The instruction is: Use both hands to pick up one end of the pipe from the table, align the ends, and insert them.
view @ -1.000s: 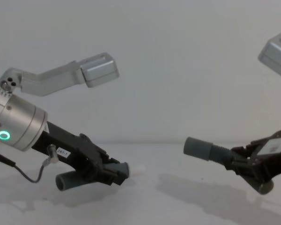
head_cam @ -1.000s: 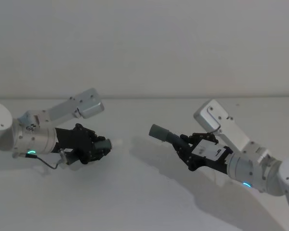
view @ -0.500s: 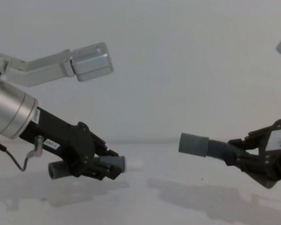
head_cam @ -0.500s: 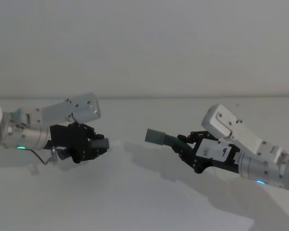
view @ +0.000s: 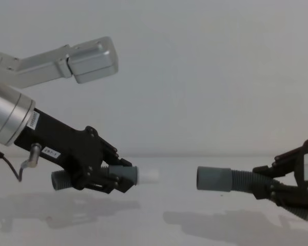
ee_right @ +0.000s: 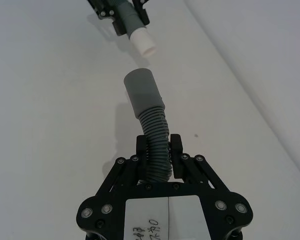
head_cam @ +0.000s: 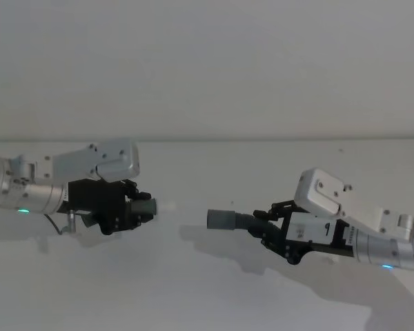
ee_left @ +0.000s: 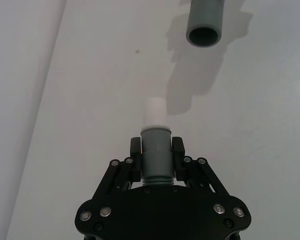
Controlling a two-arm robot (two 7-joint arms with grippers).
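Note:
My left gripper (head_cam: 136, 209) (view: 124, 177) (ee_left: 156, 156) is shut on a dark grey pipe piece (ee_left: 155, 150), held above the white table (head_cam: 207, 289). Its cuff end carries a short white tip (view: 148, 176) (ee_left: 154, 112) (ee_right: 142, 43) that points right. My right gripper (head_cam: 268, 232) (view: 267, 185) (ee_right: 160, 156) is shut on the corrugated part of the other pipe piece (ee_right: 155, 132). Its plain grey cuff (head_cam: 223, 219) (view: 213, 179) (ee_right: 142, 88) (ee_left: 205, 22) points left with its opening toward the white tip. The two ends face each other at about the same height, apart by a short gap.
A plain pale wall rises behind the table's far edge (head_cam: 262, 140). Shadows of both arms lie on the table surface below them.
Both arms have drawn back outward a little, and the right one has levelled out. The grey cuff has dropped and swung flatter, and the white tip has turned level, so the two ends now face each other more squarely.

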